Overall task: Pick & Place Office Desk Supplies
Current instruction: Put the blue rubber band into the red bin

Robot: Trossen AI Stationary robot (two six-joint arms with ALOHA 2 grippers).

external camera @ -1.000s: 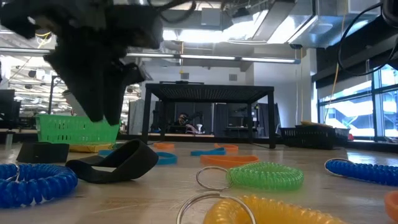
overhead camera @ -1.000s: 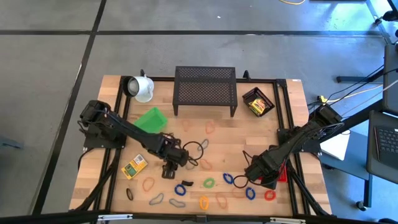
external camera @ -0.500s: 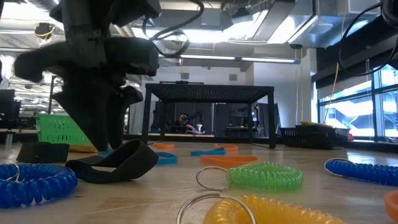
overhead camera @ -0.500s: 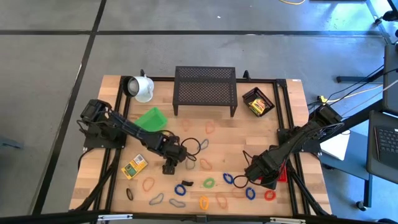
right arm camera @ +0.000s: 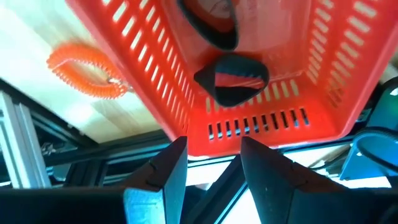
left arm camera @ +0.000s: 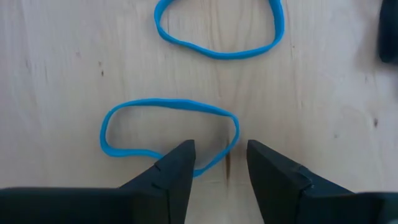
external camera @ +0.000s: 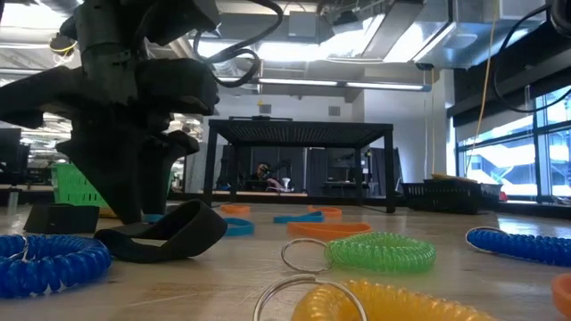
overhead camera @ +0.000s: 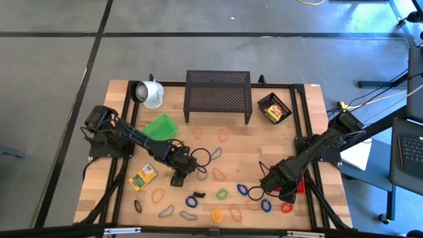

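My left gripper (overhead camera: 178,177) is open and low over the table's middle. In the left wrist view its gripper (left arm camera: 221,158) stands astride one end of a thin blue loop (left arm camera: 168,132) lying flat on the wood; a second blue loop (left arm camera: 217,28) lies beyond. My right gripper (overhead camera: 280,190) is open beside the red basket (overhead camera: 299,184); in its wrist view the basket (right arm camera: 249,74) holds dark loops (right arm camera: 231,78). Several coloured loops (overhead camera: 221,194) lie scattered toward the near edge. A yellow box (overhead camera: 142,176) rests flat on the table. My left gripper comes at the blue loop from above, pointing down, one finger (left arm camera: 177,165) over the strand at the loop's end (left arm camera: 214,158) and the other just outside it. Whether the fingers touch the loop, I cannot tell.
A black mesh shelf (overhead camera: 218,96) and a white mug (overhead camera: 151,94) stand at the far edge. A green basket (overhead camera: 160,127) sits left of the shelf and a black tray (overhead camera: 274,108) with a yellow box right of it. An orange coil (right arm camera: 84,73) lies by the red basket.
My left gripper has come down toward the table and shifted a little toward the table's left, staying open. The loops on the table have kept their places.
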